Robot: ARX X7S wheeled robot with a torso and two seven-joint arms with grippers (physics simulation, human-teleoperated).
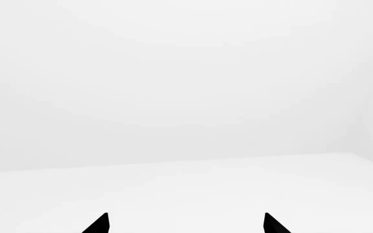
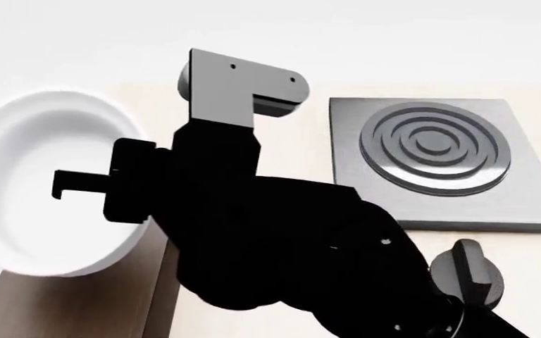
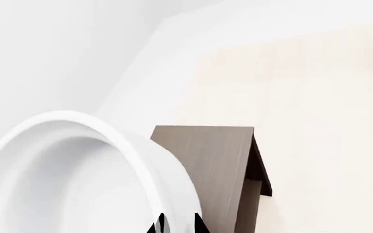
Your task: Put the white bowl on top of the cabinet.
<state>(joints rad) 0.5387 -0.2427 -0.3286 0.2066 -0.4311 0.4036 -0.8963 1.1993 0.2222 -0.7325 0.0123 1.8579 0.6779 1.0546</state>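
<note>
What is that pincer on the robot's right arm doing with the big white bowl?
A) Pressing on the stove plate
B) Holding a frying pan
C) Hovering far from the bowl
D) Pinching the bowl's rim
D: in the right wrist view the right pincer has its tips on either side of the white bowl wall at the rim, above the cabinet.

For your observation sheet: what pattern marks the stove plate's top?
Raised concentric grey rings on the stove plate, clearest in the head view.

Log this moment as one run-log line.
stage: carrying | white bowl: rim pinched by right gripper fingers, above cabinet end | left gripper: open, empty | stove plate: untouched
</note>
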